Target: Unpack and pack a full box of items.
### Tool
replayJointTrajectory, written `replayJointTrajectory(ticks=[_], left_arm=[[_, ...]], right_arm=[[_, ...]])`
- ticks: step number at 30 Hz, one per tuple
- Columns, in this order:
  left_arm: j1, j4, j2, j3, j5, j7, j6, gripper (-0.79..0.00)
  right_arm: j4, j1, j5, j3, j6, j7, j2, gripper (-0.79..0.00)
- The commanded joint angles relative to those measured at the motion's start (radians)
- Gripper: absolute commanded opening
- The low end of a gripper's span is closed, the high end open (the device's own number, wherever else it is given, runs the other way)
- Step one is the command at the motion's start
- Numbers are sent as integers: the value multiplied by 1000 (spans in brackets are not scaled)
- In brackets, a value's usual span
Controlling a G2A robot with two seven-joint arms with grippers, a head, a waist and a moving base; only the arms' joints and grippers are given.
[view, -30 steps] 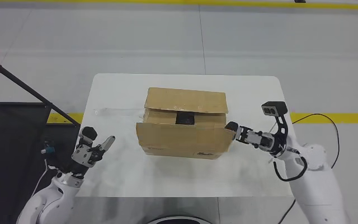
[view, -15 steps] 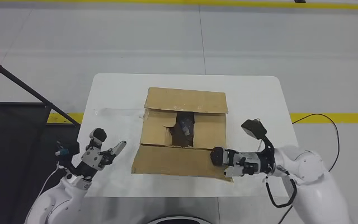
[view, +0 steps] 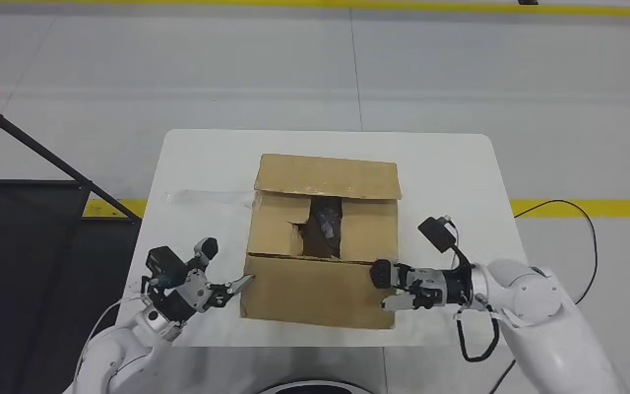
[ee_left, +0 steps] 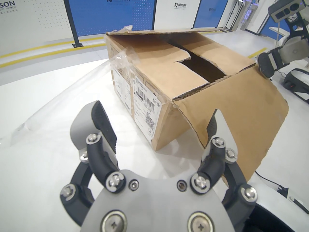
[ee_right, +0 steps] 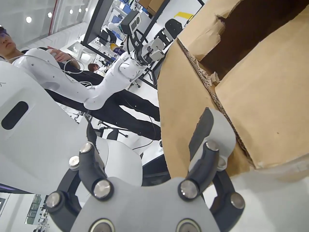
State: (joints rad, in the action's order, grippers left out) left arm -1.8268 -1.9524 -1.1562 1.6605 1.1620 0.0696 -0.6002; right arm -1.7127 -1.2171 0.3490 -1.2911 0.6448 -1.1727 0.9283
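Between left hand [view: 224,266] and right hand [view: 382,286], box front flap [view: 315,291]; clear film [ee_left: 122,57] nearby.

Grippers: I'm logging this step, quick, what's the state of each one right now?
Left gripper: open, empty, near the cardboard box.
Right gripper: open, straddling the edge of the box's front flap.

Bright, even overhead light. White counter [view: 197,167] near washed out in top view. Box [view: 325,266] throws only faint, soft shadow at base. Opening [ee_left: 200,67] dark inside. Ceiling spots [ee_right: 28,19] flare in right wrist view. Wrist views bow straight lines toward edges. Screws on left end effector [ee_left: 157,108] glint.
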Motion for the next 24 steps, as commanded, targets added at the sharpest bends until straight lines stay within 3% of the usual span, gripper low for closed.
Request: replayJointTrajectory(ticks=[1, 8, 20, 24], left_arm=[[7, 6, 0, -7, 11, -4, 7, 0], [22, 16, 1, -18, 15, -22, 8, 0], [22, 16, 1, -18, 15, -22, 8, 0], [29, 8, 1, -41, 20, -22, 13, 0]], right_arm=[[30, -1, 1, -33, 6, 62, -1, 0], [39, 22, 89, -49, -96, 131, 1, 0], [39, 22, 89, -49, -96, 131, 1, 0], [52, 42, 152, -3, -145, 174, 13, 0]])
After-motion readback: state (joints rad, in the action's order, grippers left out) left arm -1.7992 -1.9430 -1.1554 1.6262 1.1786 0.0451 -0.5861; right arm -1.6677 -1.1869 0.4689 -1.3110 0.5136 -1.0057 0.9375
